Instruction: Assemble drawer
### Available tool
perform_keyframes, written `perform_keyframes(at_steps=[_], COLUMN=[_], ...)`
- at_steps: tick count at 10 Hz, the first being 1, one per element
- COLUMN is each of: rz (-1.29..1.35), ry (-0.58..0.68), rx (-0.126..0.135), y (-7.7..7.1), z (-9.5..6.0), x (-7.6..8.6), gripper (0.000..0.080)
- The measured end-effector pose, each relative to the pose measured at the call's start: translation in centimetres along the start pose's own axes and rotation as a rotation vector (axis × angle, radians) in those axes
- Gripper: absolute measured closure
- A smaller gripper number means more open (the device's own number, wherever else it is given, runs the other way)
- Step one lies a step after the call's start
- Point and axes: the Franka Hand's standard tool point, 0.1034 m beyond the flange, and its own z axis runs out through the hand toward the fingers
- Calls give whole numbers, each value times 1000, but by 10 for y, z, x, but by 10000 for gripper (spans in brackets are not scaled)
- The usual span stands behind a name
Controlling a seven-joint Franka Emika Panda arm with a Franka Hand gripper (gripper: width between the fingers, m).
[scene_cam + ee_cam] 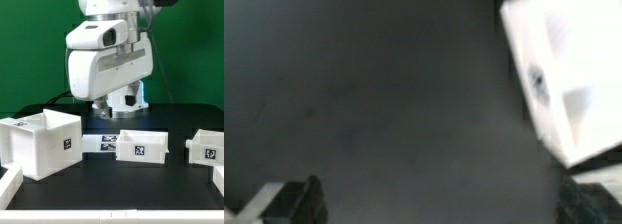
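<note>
The large hollow white casing (40, 145) stands on the black table at the exterior view's left, its tag facing front. A low white tray box (143, 146) sits in the middle, and a second one (208, 150) at the exterior view's right. My gripper (446, 186) is open and empty over bare dark table, and in the exterior view it shows below the arm's body (108, 60) at the back. In the wrist view one dark finger (299, 200) shows at each side. A blurred glossy white part (562, 70) lies beside the gripper; I cannot tell which one it is.
The marker board (100, 144) lies flat between the casing and the middle tray. A long thin white bar (8, 185) runs along the front across the exterior view's whole width. A green backdrop stands behind the table.
</note>
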Motion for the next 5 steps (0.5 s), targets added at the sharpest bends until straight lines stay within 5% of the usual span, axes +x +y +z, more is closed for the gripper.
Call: perform_keyframes(at_steps=[5], rz=[-5], ry=[2], rx=[-5], y=[3], z=[2], x=[-4], gripper=[149])
